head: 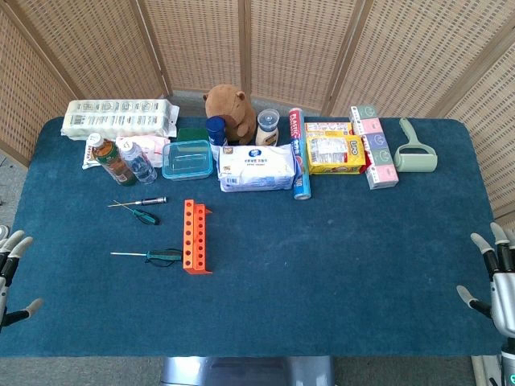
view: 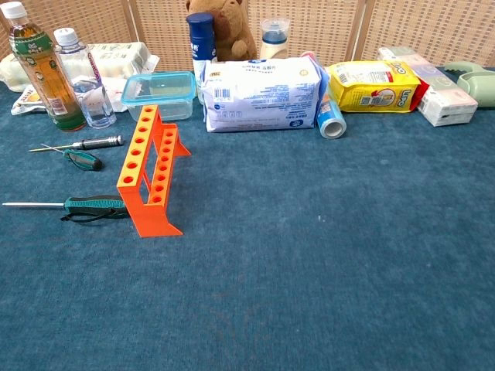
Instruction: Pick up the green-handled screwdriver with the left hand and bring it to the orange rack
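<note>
A green-handled screwdriver (head: 163, 256) lies flat on the blue table, its handle end touching the left side of the orange rack (head: 195, 236) and its thin shaft pointing left. The chest view shows the same screwdriver (view: 93, 205) beside the rack (view: 151, 170), which stands upright with two rows of holes. My left hand (head: 12, 269) is at the table's left edge, well left of the screwdriver, holding nothing with its fingers apart. At the right edge my right hand (head: 495, 277) is likewise spread and holds nothing. Neither hand shows in the chest view.
Two more screwdrivers lie behind the rack's left side: a short dark-green-handled one (head: 145, 215) and a metal-handled one (head: 149, 201). Bottles (head: 113, 159), a clear box (head: 187, 159), a wipes pack (head: 257, 167), snacks and a plush toy (head: 229, 108) line the far side.
</note>
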